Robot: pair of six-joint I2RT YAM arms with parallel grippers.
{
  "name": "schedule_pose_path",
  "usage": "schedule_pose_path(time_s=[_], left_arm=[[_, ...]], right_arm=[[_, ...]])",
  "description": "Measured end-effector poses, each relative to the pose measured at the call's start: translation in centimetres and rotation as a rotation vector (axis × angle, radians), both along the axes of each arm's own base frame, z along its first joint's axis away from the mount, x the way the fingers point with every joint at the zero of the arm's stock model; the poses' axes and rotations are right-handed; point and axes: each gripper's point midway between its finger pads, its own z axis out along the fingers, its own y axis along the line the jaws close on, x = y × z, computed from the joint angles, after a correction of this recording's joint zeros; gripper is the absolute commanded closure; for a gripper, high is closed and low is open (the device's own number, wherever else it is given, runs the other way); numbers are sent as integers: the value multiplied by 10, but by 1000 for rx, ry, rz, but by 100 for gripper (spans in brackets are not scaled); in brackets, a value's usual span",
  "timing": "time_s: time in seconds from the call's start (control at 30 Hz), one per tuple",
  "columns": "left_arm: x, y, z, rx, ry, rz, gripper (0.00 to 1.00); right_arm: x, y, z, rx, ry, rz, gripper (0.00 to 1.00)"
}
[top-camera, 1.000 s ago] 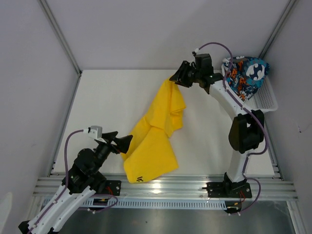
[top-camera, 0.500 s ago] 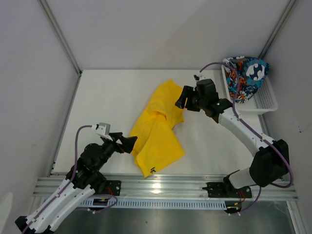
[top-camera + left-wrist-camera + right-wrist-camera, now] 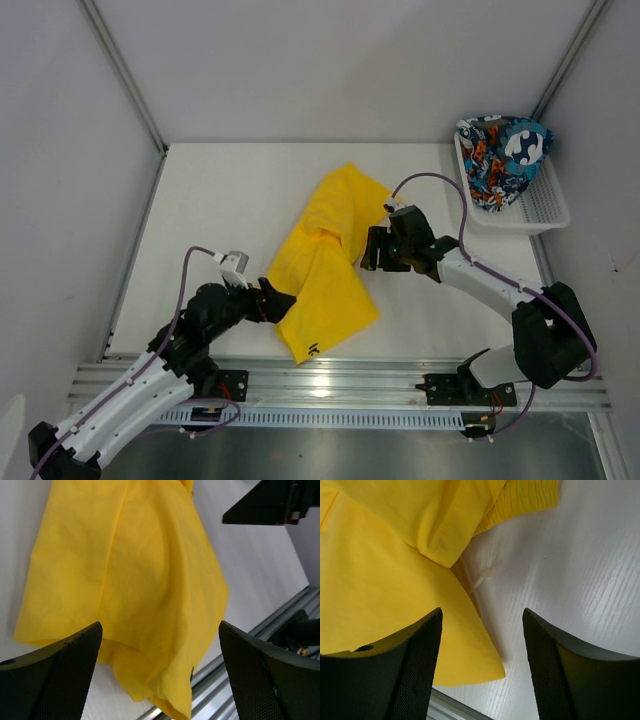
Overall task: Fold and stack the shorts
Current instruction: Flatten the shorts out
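Yellow shorts [image 3: 325, 265] rumpled mid-table; print shorts [image 3: 503, 158] in basket [image 3: 545, 205], 2 o'clock. Left gripper [image 3: 282, 301] wide open, right gripper [image 3: 369, 249] parted, both empty. Risk: grabbing bunched layers, crooked fold.

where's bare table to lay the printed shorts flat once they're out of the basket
Best: the back-left table, bordered by its left edge, its far edge and the yellow shorts. A smaller patch lies beyond the right gripper, short of the basket. Crowded near-centre: the left gripper and right gripper flank them.
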Motion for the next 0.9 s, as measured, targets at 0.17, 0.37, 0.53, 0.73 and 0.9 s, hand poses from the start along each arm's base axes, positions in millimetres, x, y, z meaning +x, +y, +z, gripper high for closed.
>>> schedule_pose_path(time_s=[0.17, 0.37, 0.53, 0.73, 0.9], left_arm=[[-8, -7, 7, -49, 8, -40, 2], [-13, -12, -24, 14, 131, -65, 15], [-20, -17, -44, 62, 207, -97, 49], [-25, -19, -54, 113, 244, -128, 100], [-8, -26, -6, 118, 195, -110, 100]], right_arm=[[1, 1, -2, 9, -12, 1, 33], [7, 4, 3, 24, -40, -1, 34], [10, 3, 3, 29, -47, -9, 34], [13, -2, 2, 30, -50, -24, 34], [19, -4, 5, 39, -61, -37, 34]])
